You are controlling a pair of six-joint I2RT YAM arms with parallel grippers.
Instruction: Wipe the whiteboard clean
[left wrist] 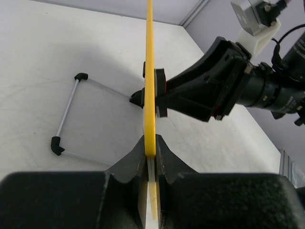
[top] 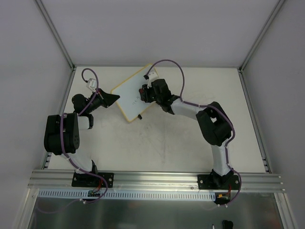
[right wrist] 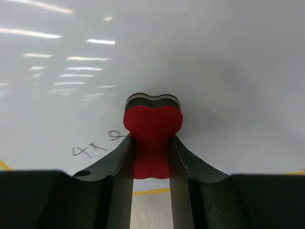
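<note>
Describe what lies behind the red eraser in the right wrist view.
The whiteboard, against which the red eraser presses. Dark handwritten marks show just beside it; anything written directly beneath is covered.

The small rectangular white board with a thin pale-yellow frame (top: 129, 98) is positioned over the rear centre of the white table (top: 167, 143), between both grippers. The left gripper (top: 116, 98) clamps its left edge. The right gripper (top: 144, 92) presses a small red foam eraser block (right wrist: 152, 121) against its face, right of the dark handwritten marks (right wrist: 90, 150).

Dark handwritten scribbles (right wrist: 90, 151) on the whiteboard (right wrist: 214, 67), too small and skewed for reading; nothing else written.
</note>
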